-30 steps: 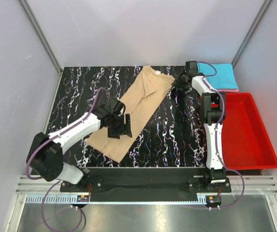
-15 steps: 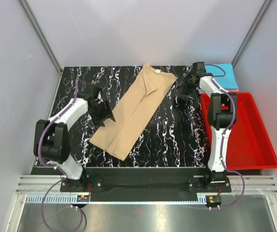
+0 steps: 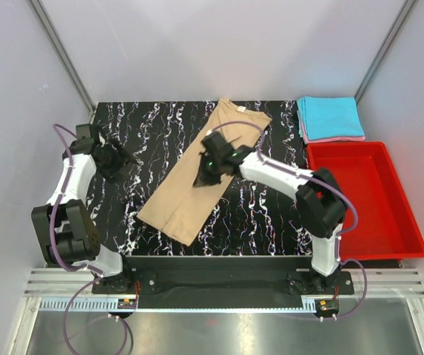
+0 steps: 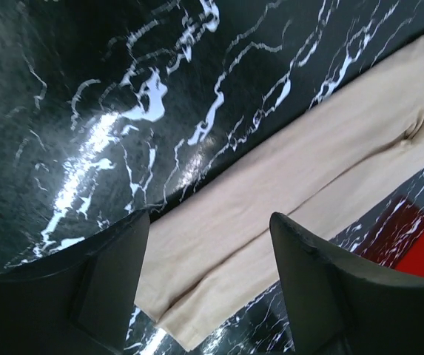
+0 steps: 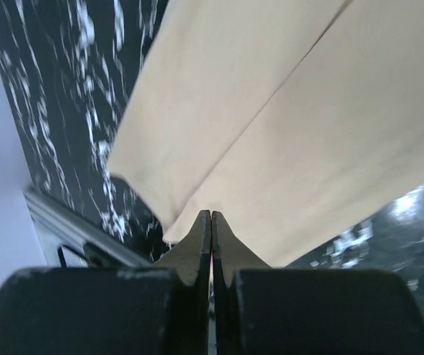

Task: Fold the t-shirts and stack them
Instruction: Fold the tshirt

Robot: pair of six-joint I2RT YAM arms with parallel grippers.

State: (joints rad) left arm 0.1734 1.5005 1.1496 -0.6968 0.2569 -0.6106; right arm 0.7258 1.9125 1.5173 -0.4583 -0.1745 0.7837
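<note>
Black jaws of the right gripper [image 5: 212, 216] are pressed together, seemingly empty, low over the middle of the tan t-shirt [image 3: 178, 203]. It has swung there from the far-right stack, cyan t-shirt [image 3: 330, 117] on pink t-shirt [image 3: 341, 138], while the left gripper [image 4: 210, 222], fingers spread, has retreated to the left of the table [image 3: 271, 214]. The long diagonal strip likely awaits its cross fold. The red bin [image 3: 359, 192] stands well apart; nothing blocks.

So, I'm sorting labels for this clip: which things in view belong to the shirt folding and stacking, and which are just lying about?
Part of the job:
- tan t-shirt, lying in the middle
- folded cyan t-shirt, at the far right corner
- folded pink t-shirt, under the cyan one

Just lying about:
- red bin, at the right edge
</note>
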